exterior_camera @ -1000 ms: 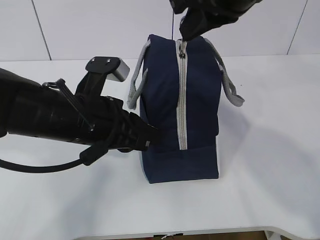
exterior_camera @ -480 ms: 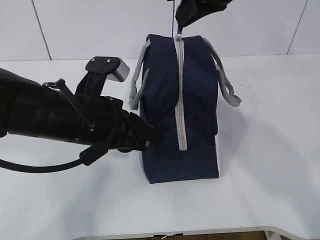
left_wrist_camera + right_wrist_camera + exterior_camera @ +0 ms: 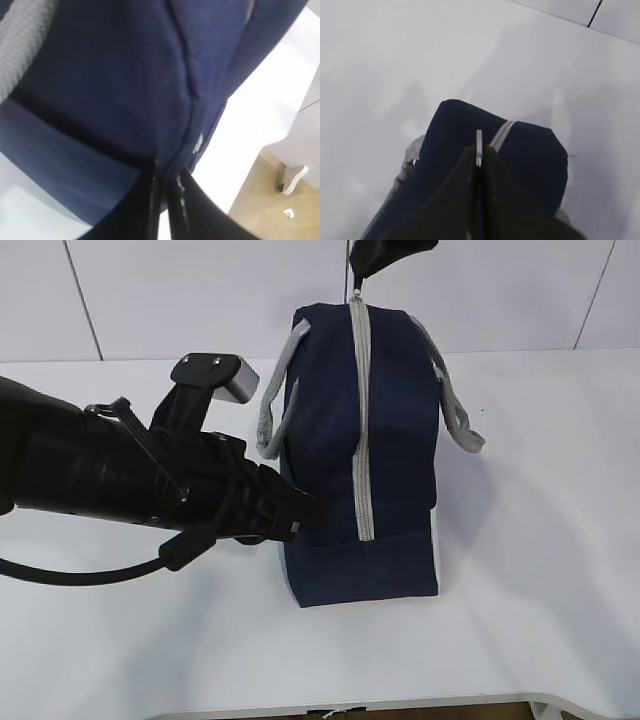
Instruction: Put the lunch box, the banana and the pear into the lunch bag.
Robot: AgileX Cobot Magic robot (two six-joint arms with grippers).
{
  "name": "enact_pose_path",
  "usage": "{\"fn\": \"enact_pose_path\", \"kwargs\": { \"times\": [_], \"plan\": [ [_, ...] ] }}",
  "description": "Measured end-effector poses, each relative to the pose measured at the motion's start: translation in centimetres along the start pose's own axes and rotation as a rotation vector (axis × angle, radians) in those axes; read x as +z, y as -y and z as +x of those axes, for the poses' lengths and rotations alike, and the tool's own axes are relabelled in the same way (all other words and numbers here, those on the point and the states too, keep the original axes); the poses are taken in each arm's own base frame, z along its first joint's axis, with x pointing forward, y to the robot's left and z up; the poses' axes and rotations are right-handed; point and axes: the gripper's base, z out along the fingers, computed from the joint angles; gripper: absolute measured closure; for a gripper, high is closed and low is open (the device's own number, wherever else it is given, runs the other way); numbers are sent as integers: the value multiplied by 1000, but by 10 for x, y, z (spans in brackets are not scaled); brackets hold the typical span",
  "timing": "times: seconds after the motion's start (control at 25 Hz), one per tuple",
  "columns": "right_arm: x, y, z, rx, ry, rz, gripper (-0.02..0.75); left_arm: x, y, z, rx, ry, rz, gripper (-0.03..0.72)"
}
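Standing upright on the white bench [image 3: 520,540], the lunch bag [image 3: 330,460] is showing its grey zipper [image 3: 360,420] running fully closed down the navy face in the exterior view. The left tool [image 3: 305,512] is pressing against the bag's lower left side, while the right tool [image 3: 362,262] is hanging just above the bag's top at the zipper's upper end.

In the left wrist view, the closed fingers [image 3: 170,200] are pinching a fold of navy fabric.

In the right wrist view, the right tool is clamping the metal ring pull [image 3: 479,147] above the bag.

Lunch box, banana and pear are not showing anywhere. The zipping step seems to be finishing; next, both tools would need releasing.
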Motion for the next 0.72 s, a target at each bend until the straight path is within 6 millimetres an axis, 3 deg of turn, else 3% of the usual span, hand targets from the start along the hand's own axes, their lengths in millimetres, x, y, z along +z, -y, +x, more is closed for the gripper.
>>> {"fn": "enact_pose_path", "kwargs": {
  "times": [0.28, 0.72],
  "plan": [
    [29, 7, -14, -1, -10, 1, 720, 0, 0, 0, 0, 0, -2, 701],
    [55, 46, -21, 93, -22, -23, 720, 0, 0, 0, 0, 0, 0, 701]
  ]
}}
